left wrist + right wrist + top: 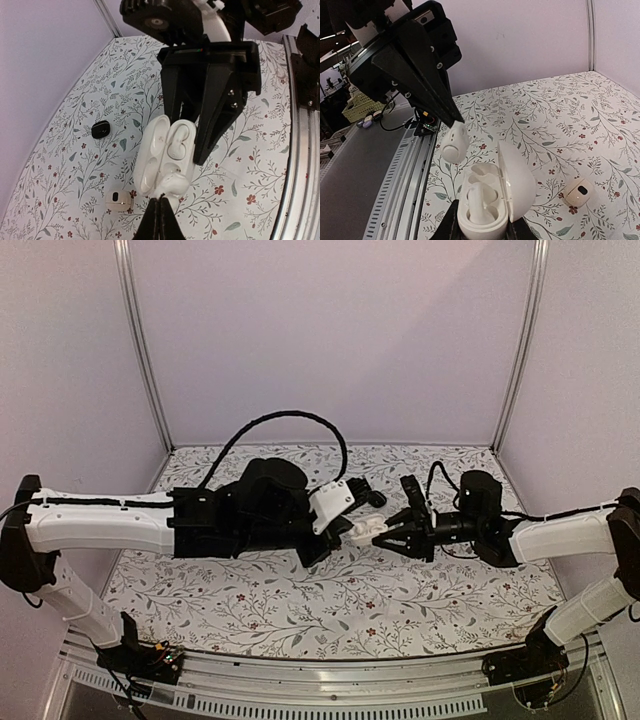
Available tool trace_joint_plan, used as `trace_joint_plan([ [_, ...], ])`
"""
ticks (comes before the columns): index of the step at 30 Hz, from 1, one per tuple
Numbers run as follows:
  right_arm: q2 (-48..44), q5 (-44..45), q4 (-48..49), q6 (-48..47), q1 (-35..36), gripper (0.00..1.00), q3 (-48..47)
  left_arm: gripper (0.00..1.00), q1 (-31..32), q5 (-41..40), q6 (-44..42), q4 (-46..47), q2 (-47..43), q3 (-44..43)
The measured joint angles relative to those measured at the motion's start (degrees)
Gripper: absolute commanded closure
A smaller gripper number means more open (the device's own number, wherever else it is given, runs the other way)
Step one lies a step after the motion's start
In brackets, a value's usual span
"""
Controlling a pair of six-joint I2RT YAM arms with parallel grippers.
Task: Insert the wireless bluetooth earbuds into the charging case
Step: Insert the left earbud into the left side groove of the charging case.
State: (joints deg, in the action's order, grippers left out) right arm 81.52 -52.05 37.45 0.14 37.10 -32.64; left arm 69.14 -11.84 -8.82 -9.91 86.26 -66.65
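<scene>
My right gripper [482,229] is shut on the base of the white charging case [490,220], whose lid [517,180] stands open. One white earbud [487,197] lies in a slot of the case. My left gripper [161,200] is shut on a second white earbud [176,182], pinched at the fingertips. In the right wrist view this earbud [454,142] hangs just above and to the left of the open case, not touching it. From above, the two grippers meet over the middle of the table at the case [368,530].
A small beige rounded case [118,200] lies on the floral cloth near the held case, also in the right wrist view [579,192]. A small black rounded object [100,130] lies farther off. The metal table rail [410,165] runs along the near edge of the table.
</scene>
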Motion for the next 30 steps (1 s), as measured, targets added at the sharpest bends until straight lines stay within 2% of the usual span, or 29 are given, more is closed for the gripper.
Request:
trace_joint_plan([
  [30,0.0,3.3,-1.5,-1.0,1.2,1.0,-0.9,1.0,0.2,-4.1,-0.2,-2.6,4.2,-2.8],
])
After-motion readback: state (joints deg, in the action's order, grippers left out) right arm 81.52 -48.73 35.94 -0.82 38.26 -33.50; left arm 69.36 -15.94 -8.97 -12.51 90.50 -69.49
